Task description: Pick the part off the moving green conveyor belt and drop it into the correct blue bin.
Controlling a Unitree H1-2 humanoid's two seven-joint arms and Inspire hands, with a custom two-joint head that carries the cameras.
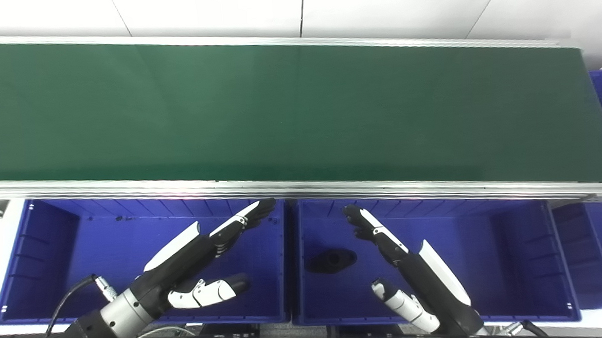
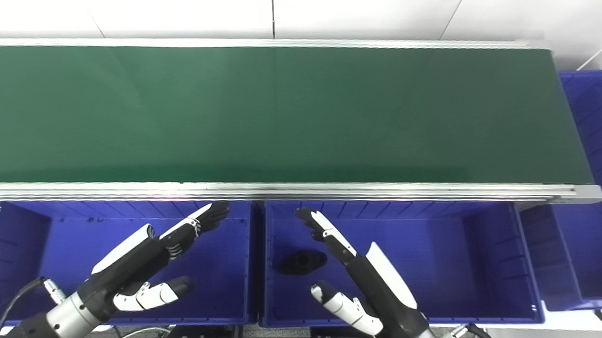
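Both hands are seen with glossy black bodies, white shell plates and brushed-metal wrist cuffs. The left hand (image 1: 193, 270) is held spread and empty over the left blue bin (image 1: 22, 266), fingers slanted up toward the conveyor rail, thumb stuck out to the right below them. The right hand (image 1: 406, 269) is likewise spread and empty, fingers slanted up-left, thumb jutting left near the bin's front wall; it is poised over the middle blue bin (image 1: 516, 250).

The black part (image 1: 332, 260), a matte, flattish oval piece with a raised round hub, is seen lying on the floor of the middle bin, just left of the right hand and between its fingers and thumb in level, not touched by either.

The bins are smooth moulded plastic with ribbed walls. A third blue bin (image 1: 601, 251) is seen at the right. Beyond them, the green conveyor belt (image 1: 287, 108), matte and flat, is framed by aluminium rails (image 1: 281, 186).
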